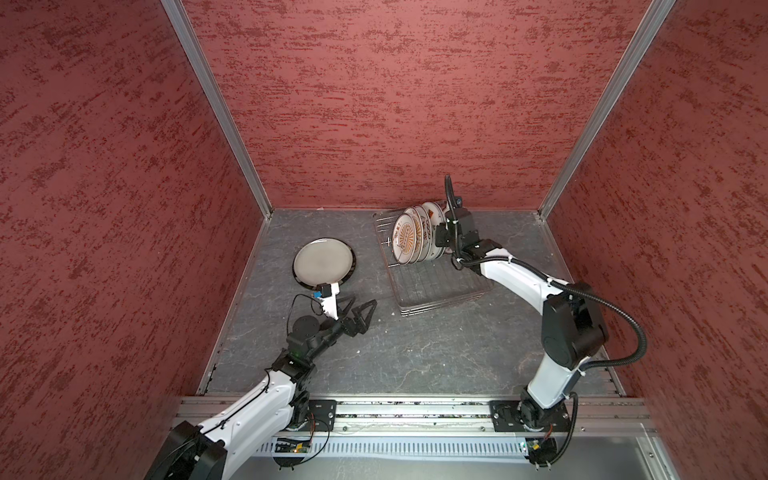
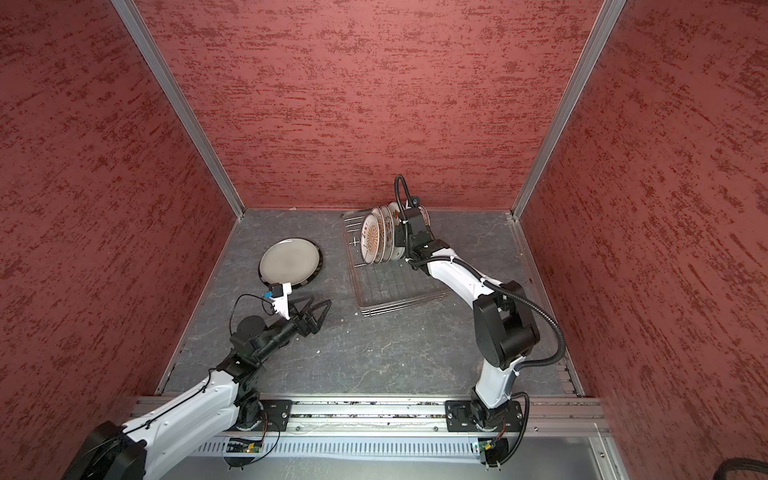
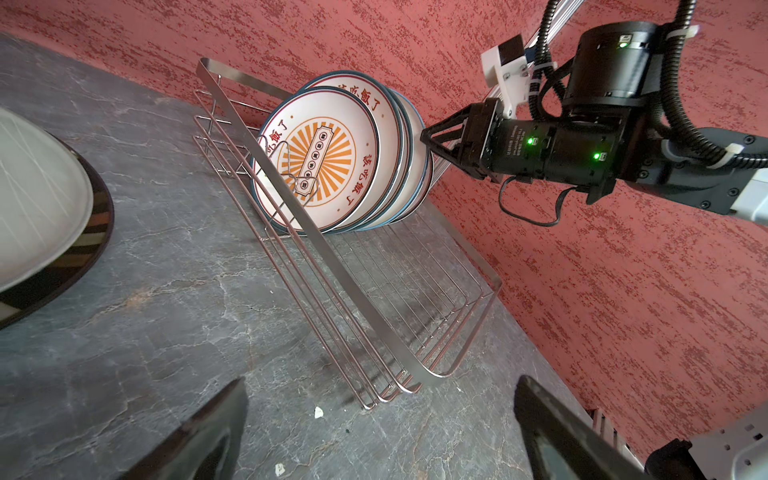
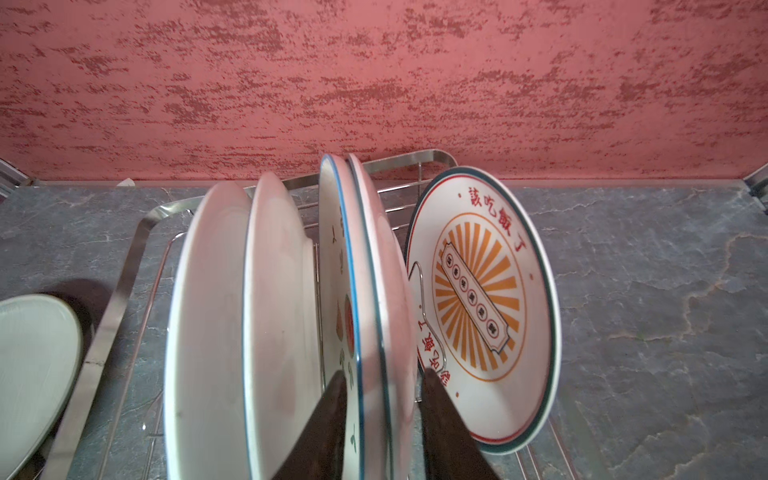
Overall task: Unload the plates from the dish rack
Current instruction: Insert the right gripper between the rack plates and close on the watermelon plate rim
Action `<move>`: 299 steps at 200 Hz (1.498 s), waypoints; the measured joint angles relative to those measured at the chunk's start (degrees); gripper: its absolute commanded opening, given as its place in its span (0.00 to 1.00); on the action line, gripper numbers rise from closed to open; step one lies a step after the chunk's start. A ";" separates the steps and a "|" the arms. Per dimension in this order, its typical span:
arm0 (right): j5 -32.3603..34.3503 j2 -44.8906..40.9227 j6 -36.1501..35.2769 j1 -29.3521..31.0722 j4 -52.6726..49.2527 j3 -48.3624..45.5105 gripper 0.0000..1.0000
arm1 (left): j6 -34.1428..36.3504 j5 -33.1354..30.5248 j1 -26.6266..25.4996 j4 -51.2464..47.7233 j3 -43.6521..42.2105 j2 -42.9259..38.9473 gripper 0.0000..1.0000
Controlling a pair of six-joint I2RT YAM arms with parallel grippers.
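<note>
The silver wire dish rack [image 1: 440,307] [image 2: 399,309] [image 3: 332,266] [image 4: 120,291] lies at the back right, with several plates standing on edge at its far end. The front one shows an orange sunburst [image 1: 409,243] [image 2: 371,241] [image 3: 320,158] [image 4: 482,299]. My right gripper [image 1: 435,240] [image 2: 397,237] [image 3: 424,137] [image 4: 384,374] is still part open around two of them together, a blue-rimmed plate with a red print [image 4: 347,291] and a green-rimmed plate [image 4: 374,270]. The white backs of printed plates [image 4: 208,332] show to the left of these. My left gripper [image 1: 363,301] [image 2: 320,301] [image 3: 381,381] hangs open and empty near the rack's near corner.
A dark-rimmed plate [image 1: 324,262] [image 2: 291,262] [image 3: 37,199] [image 4: 33,365] lies flat on the grey stone table left of the rack, just beyond my left wrist. Red walls close in the back and both sides. A metal rail [image 1: 415,409] runs along the front.
</note>
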 measured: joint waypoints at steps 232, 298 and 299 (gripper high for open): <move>2.69 9.51 0.04 1.68 -3.28 7.87 0.21 | 0.17 -0.48 -0.44 -1.03 0.37 0.85 0.99; 2.89 11.39 0.00 1.97 -3.13 7.96 0.17 | 0.17 -0.92 -0.61 -1.38 0.37 0.74 0.99; 2.89 11.39 0.04 1.97 -3.13 7.96 0.16 | 0.17 -0.94 -0.61 -1.38 0.37 0.74 0.99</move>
